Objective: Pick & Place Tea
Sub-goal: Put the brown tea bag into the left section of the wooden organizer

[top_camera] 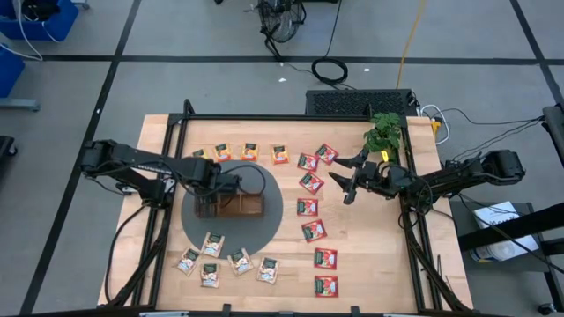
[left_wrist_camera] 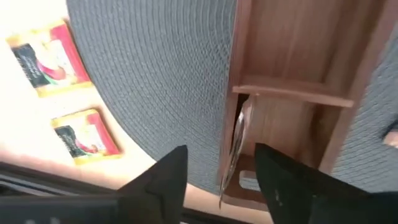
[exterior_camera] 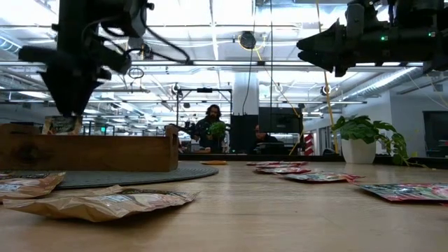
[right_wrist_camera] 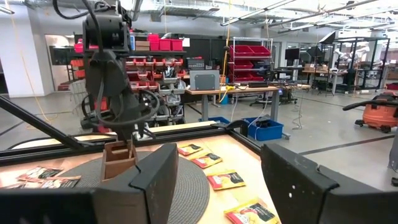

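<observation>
Left hand (left_wrist_camera: 217,177) over unreadable tea packet (left_wrist_camera: 237,146)

A light wooden table (top_camera: 370,255) carries a round grey mat (top_camera: 273,207) left of centre, with a brown wooden tray (top_camera: 231,208) set on it. Orange-yellow tea packets (top_camera: 250,151) line up at the mat's 12 o'clock, white-and-green packets (top_camera: 227,262) cluster at its 6 o'clock, and red-and-green packets (top_camera: 310,208) run from its 1 o'clock down to its 4 o'clock. A small potted plant (top_camera: 383,134) stands at the table's 1 o'clock edge.
</observation>
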Motion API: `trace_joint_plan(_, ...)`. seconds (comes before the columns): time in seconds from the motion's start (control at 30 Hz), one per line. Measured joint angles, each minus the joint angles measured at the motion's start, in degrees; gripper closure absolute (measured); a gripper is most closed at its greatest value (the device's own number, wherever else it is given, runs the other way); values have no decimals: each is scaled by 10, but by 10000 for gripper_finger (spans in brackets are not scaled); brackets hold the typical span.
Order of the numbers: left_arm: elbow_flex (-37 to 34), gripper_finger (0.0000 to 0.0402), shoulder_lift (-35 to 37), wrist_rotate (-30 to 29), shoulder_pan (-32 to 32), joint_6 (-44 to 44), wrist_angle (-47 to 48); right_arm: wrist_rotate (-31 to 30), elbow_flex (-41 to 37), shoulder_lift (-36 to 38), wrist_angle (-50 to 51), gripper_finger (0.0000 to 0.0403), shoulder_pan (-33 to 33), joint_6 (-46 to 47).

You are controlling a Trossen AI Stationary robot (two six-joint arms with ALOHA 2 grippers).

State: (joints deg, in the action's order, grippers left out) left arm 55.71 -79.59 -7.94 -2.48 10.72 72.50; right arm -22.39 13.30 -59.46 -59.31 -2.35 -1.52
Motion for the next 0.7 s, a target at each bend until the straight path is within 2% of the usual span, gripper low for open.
trace_joint_plan(0.13,55,188,0,36,-1,23,16,0,0,0,0,190,0,0)
trace_joint_plan(0.3,114,177,2,164,-19,118,-1,-2,0,0,3,190,0,-1)
trace_joint_plan(0.37,119,178,2,189,-38,180,-19,-2,0,0,6,190,0,-1)
trace_joint_plan(0.53,103,183,0,176,-115,357,-29,-2,0,0,13,190,0,-10)
trace_joint_plan(0.7,64,175,0,131,-218,596,-99,-2,0,0,8,190,0,-24)
